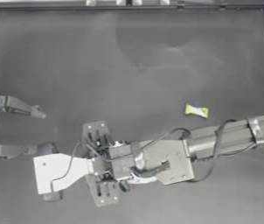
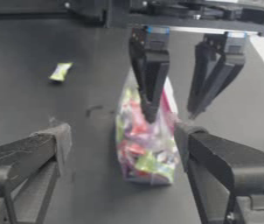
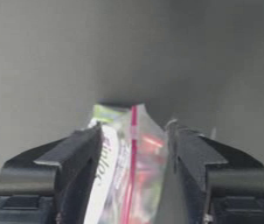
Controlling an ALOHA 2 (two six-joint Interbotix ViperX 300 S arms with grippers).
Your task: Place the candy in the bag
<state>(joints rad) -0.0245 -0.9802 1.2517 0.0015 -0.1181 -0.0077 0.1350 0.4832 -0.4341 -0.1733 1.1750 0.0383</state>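
Lying alone on the dark table, the yellow-green wrapped candy sits just beyond the right arm's forearm, well apart from the bag. That clear zip bag of coloured sweets, its pink-red seal strip showing, lies near the table's front left. The right gripper reaches across the middle and stands over it, jaws parted with the bag's sealed end between them. The left gripper faces the bag's other end, jaws spread wide, holding nothing.
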